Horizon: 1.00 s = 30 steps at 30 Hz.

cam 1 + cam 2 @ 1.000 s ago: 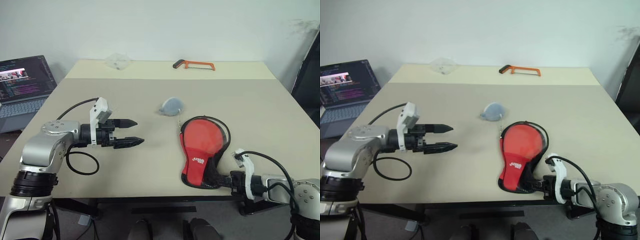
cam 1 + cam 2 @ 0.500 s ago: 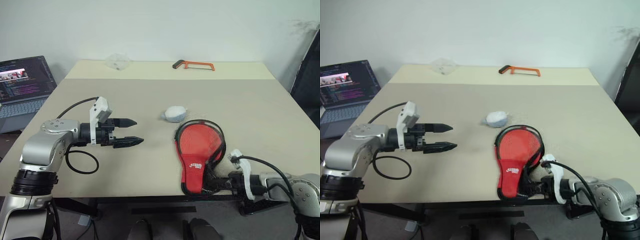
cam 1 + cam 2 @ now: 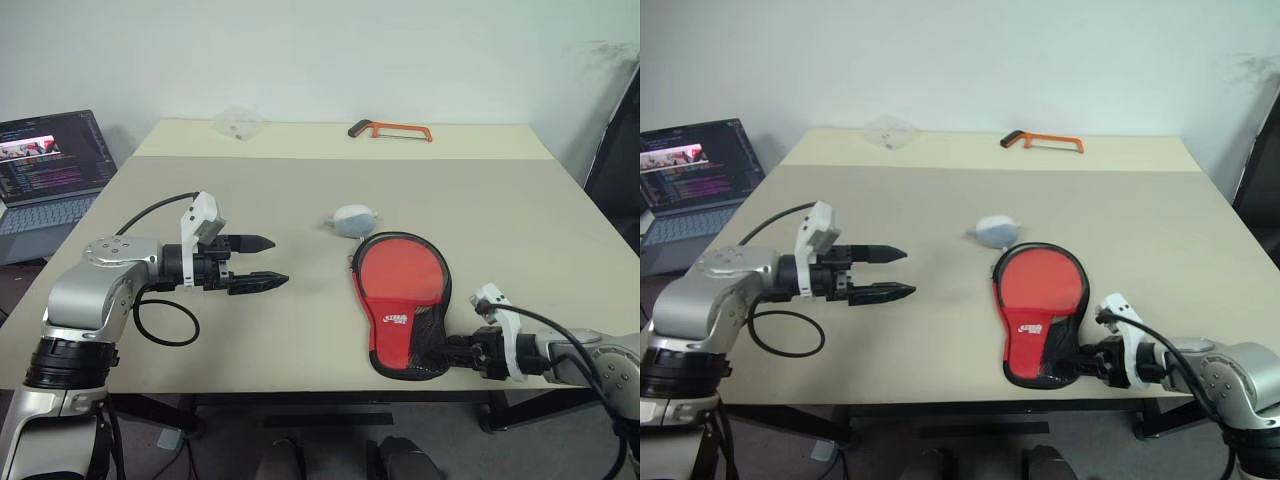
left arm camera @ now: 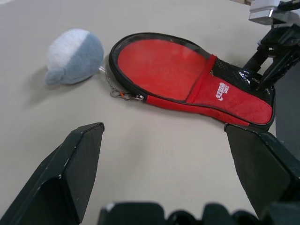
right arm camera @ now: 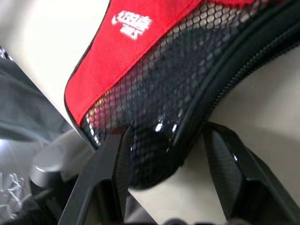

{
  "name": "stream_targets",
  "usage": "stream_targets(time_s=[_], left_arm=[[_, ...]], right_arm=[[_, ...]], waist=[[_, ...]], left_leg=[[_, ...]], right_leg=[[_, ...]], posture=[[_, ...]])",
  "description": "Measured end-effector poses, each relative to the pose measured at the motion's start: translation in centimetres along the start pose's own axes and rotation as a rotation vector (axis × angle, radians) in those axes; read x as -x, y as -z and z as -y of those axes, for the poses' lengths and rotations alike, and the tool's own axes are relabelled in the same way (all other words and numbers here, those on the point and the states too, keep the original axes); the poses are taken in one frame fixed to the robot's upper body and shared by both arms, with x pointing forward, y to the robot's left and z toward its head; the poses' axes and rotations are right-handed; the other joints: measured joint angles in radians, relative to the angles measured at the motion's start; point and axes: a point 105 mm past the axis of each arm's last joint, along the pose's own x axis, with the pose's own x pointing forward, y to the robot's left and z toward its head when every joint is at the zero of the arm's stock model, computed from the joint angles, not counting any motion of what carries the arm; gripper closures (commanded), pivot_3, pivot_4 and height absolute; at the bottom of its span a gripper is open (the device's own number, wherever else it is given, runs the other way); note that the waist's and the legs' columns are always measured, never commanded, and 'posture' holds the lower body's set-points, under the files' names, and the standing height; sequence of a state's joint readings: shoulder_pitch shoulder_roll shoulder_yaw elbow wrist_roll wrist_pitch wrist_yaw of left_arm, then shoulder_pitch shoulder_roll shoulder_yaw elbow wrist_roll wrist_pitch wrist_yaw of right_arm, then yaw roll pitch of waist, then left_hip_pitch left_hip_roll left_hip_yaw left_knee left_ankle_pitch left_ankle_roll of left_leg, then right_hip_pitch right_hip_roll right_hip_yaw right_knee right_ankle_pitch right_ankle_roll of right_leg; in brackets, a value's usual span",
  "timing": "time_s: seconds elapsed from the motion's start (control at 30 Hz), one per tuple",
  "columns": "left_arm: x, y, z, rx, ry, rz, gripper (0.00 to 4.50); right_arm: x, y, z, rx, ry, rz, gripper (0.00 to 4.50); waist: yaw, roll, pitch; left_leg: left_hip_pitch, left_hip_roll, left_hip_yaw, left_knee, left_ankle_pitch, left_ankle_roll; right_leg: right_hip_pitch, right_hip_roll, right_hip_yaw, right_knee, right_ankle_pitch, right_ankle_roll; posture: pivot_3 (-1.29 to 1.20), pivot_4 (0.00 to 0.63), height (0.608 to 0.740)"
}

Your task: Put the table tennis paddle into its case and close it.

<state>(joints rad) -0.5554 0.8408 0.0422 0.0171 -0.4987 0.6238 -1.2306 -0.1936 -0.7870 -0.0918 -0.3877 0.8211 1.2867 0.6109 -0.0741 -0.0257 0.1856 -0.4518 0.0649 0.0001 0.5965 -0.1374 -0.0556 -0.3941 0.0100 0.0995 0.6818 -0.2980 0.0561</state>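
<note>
Case [image 3: 403, 305] lying flat near the table's [image 3: 300, 200] front edge, red paddle [image 4: 159, 63] showing through its clear window, right gripper [image 5: 171, 154] straddling its narrow end with fingers parted, left gripper [image 3: 262, 262] hovering spread wide, well apart, grey plush ball sitting just beyond.

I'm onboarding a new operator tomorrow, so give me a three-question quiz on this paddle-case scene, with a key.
1. True or false: the left tool is gripping the case.
2. Which object lies on the table just beyond the round end of the case? A) orange hacksaw B) small grey plush ball C) laptop
3. Fill in: the right tool sits at the case's ____ end, near the table's front edge.

Key
1. False; it hovers open, well apart from the case.
2. B, the small grey plush ball; the orange hacksaw is at the far edge.
3. Narrow (mesh handle) end, one finger on either side.
</note>
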Motion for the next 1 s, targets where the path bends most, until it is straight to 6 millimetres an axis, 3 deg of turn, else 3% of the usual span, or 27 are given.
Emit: stream_targets(time_s=[0.13, 0.37, 0.67, 1.0], left_arm=[[0.0, 0.0, 0.0, -0.001, 0.000, 0.000, 0.00], [0.0, 0.2, -0.1, 0.004, -0.002, -0.002, 0.00], [-0.1, 0.2, -0.1, 0.008, -0.004, -0.001, 0.00], [-0.2, 0.1, -0.1, 0.004, -0.011, 0.000, 0.00]], right_arm=[[1.4, -0.9, 1.7, 0.021, 0.055, 0.034, 1.93], [3.6, -5.0, 5.9, 0.078, 0.274, 0.196, 1.93], [-0.3, -6.0, 8.7, 0.130, 0.530, 0.220, 1.93], [-2.9, -7.8, 7.4, 0.189, 0.550, 0.280, 1.93]], waist=[[0.000, 0.000, 0.000], [-0.001, 0.000, 0.000], [-0.001, 0.000, 0.000], [-0.006, 0.000, 0.000]], left_leg=[[0.000, 0.000, 0.000, 0.002, 0.000, 0.000], [0.000, 0.000, 0.000, 0.003, 0.000, 0.000], [0.000, 0.000, 0.000, 0.002, 0.000, 0.000], [0.000, 0.000, 0.000, 0.002, 0.000, 0.000]], right_leg=[[0.001, 0.000, 0.000, 0.000, 0.000, 0.001], [0.001, 0.000, 0.000, 0.000, 0.001, 0.001], [0.001, 0.000, 0.000, 0.000, 0.001, 0.001], [0.001, 0.000, 0.000, 0.001, 0.001, 0.001]], posture=[[0.00, 0.150, 0.740], [0.00, 0.150, 0.740], [0.00, 0.150, 0.740], [0.00, 0.150, 0.740]])
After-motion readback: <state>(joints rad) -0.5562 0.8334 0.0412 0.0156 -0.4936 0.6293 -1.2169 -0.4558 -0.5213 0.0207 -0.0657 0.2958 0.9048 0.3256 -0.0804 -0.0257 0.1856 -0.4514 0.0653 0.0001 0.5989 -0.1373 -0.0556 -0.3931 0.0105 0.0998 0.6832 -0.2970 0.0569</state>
